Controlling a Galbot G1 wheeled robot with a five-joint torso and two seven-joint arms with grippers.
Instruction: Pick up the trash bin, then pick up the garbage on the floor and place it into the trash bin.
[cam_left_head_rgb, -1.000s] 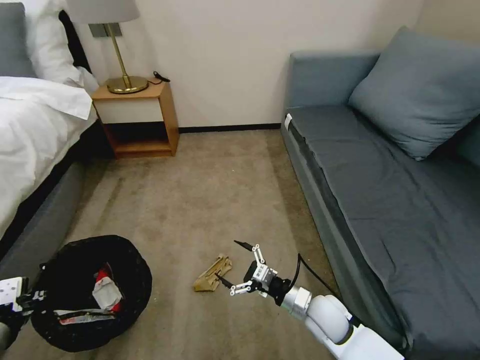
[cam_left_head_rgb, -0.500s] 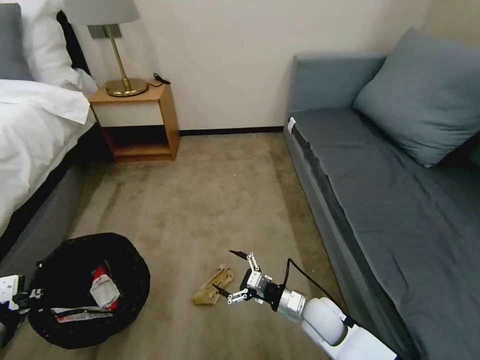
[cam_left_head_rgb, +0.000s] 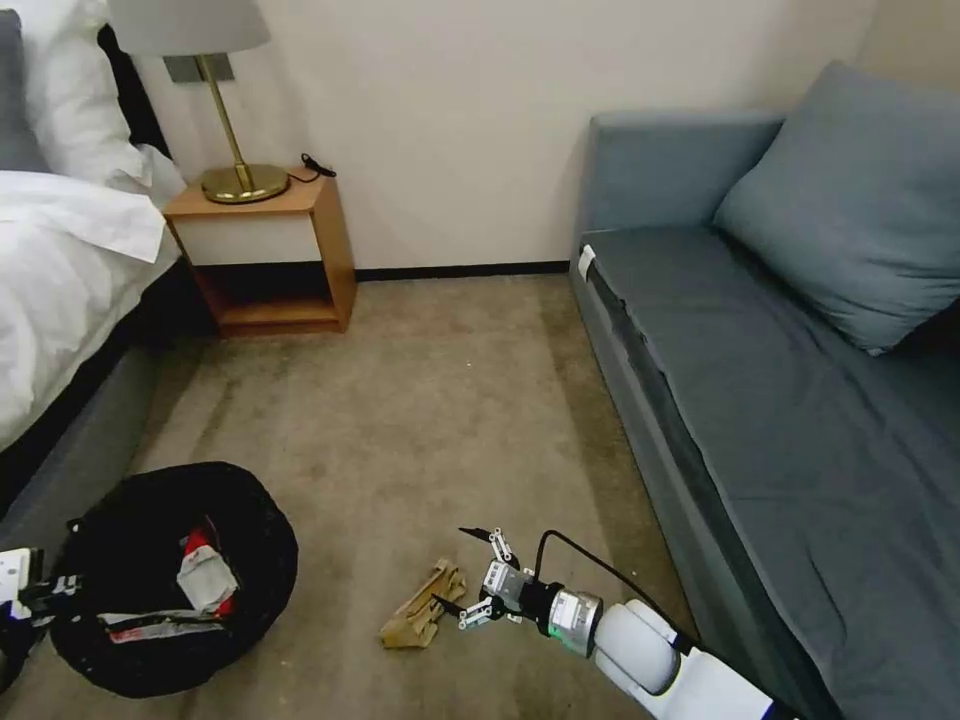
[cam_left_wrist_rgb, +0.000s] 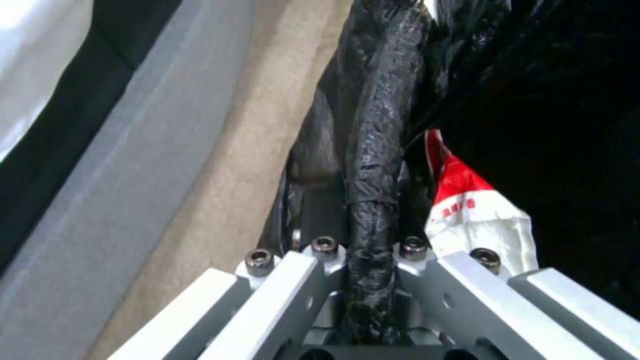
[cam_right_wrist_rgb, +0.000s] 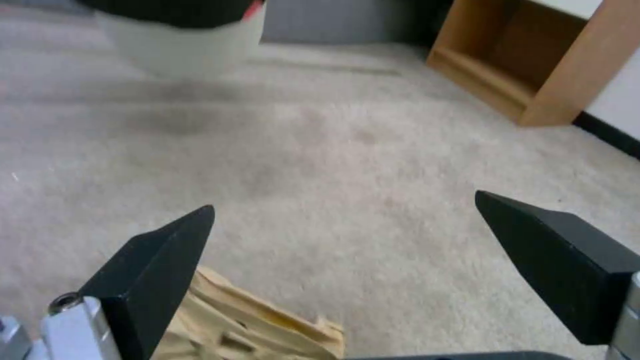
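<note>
Beige carpet (cam_left_head_rgb: 420, 400) is spanned by the right gripper (cam_left_head_rgb: 458, 570), jaws spread beside crumpled paper (cam_left_head_rgb: 422, 605); the trash bin (cam_left_head_rgb: 170, 575) rim is pinched in the left gripper (cam_left_wrist_rgb: 370, 280) jaws.

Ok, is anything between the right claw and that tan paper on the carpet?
Nothing visible. The right claw is open beside the crumpled tan paper, with bare carpet around them. The trash bin, gripped at its rim by the left claw, is off to the side.
</note>
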